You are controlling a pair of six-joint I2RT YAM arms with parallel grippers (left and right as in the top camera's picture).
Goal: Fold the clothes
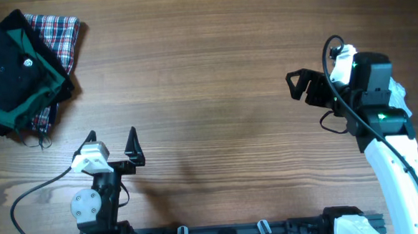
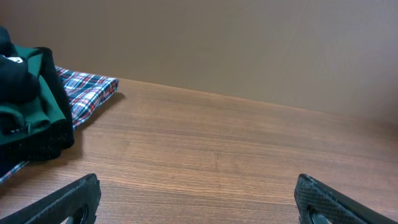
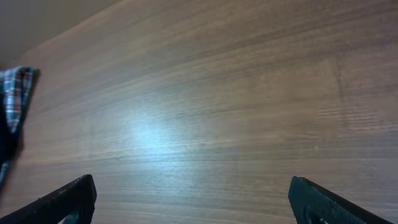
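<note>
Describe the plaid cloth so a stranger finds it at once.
On the wooden table, look at the far left corner. The plaid cloth lies there under the black-and-green garment, showing at its right side. Only it has red and white checks; its neighbour is dark.

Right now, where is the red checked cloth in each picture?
Overhead: red checked cloth in the top left corner, partly under the dark clothes pile.
Left wrist: at the left, sticking out from under that pile.
Right wrist: only a sliver at the left edge.
Shared landmark: the dark clothes pile lying on it.
</note>
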